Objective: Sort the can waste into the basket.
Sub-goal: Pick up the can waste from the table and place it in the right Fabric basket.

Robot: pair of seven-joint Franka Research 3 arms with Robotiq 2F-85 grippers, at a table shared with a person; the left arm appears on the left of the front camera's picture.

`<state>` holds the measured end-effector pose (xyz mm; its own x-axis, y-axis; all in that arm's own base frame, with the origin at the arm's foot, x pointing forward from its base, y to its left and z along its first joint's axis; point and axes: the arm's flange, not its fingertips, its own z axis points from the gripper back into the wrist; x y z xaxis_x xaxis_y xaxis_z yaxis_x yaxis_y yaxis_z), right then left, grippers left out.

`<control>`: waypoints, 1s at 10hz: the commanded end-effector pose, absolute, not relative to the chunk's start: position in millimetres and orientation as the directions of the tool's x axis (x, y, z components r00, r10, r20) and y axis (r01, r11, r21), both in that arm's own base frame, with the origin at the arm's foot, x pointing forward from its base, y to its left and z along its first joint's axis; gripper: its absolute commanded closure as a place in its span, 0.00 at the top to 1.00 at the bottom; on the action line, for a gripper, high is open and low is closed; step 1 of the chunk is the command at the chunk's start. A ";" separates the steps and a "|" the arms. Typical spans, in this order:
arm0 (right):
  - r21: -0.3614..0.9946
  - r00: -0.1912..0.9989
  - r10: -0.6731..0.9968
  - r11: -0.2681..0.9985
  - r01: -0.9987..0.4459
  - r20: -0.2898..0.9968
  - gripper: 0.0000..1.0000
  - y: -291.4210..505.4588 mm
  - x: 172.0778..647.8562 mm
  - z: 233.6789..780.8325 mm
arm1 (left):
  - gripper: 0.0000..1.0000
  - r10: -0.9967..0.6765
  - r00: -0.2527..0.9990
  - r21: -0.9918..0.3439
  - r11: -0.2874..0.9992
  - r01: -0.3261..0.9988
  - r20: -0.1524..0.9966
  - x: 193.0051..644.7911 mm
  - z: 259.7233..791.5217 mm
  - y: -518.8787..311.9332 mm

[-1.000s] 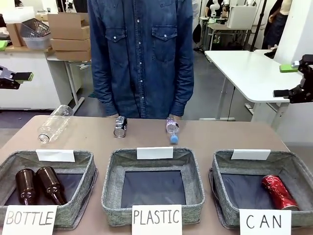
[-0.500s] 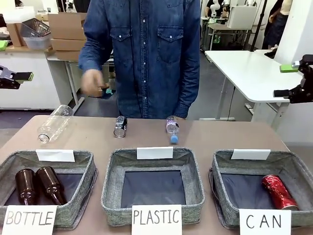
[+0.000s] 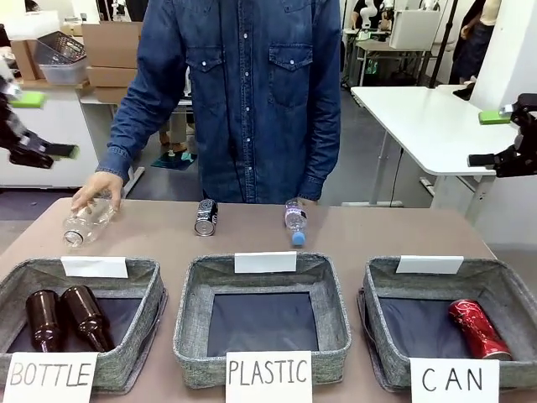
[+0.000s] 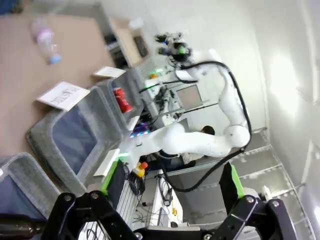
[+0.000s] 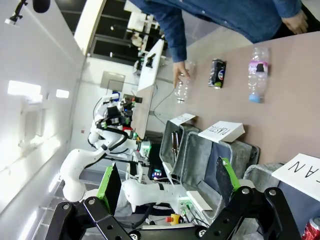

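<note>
A silver can with dark print (image 3: 206, 217) lies on the table's far side, just in front of the person; it also shows as the dark can (image 5: 217, 73). The red can (image 3: 478, 329) lies inside the grey basket (image 3: 379, 323) signed "CAN" at the front right, and appears as the red can (image 4: 120, 100). My left gripper (image 3: 42, 126) hangs open high off the table's left edge. Open too, my right gripper (image 3: 491, 138) is raised beyond the right edge. Both are far from the cans, with nothing between their fingers (image 4: 232, 180) (image 5: 225, 180).
The person's hand (image 3: 96, 189) rests on a big clear plastic bottle (image 3: 84, 225) at far left. A small plastic bottle (image 3: 294, 222) lies right of the silver can. The "PLASTIC" basket (image 3: 191, 323) stands in the middle; the "BOTTLE" basket (image 3: 147, 323) holds two brown bottles (image 3: 63, 317).
The person's arm swung out and down until the hand landed on the big clear bottle. My left gripper shifted and turned slightly. The right gripper and cans stayed still.
</note>
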<state>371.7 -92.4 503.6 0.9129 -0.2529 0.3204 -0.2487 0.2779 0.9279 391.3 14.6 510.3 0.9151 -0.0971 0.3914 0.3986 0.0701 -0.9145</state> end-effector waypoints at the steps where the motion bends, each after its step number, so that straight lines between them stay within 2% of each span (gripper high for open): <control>1: 0.925 0.912 -0.246 0.278 -0.258 0.328 1.00 -91.1 368.2 502.7 | 1.00 -0.135 0.910 -0.919 -0.004 0.395 0.392 402.1 534.9 36.5; 4: 0.925 0.912 -0.246 0.278 -0.258 0.328 1.00 -91.1 368.2 502.7 | 1.00 0.084 0.856 -0.838 -0.176 0.517 0.511 336.7 553.8 131.4; 5: 0.925 0.912 -0.246 0.278 -0.258 0.328 1.00 -91.1 368.2 502.7 | 1.00 0.174 0.841 -0.823 -0.183 0.538 0.512 320.1 547.6 151.3; 10: 0.925 0.912 -0.246 0.278 -0.258 0.328 1.00 -91.1 368.2 502.7 | 1.00 0.174 0.857 -0.844 -0.163 0.510 0.484 331.4 543.0 143.9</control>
<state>371.0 -92.7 502.8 0.9136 -0.2532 0.3180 -0.2464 0.2772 0.9287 325.8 149.3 536.7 0.8655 0.1686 0.4717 0.4969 -0.1692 -0.8512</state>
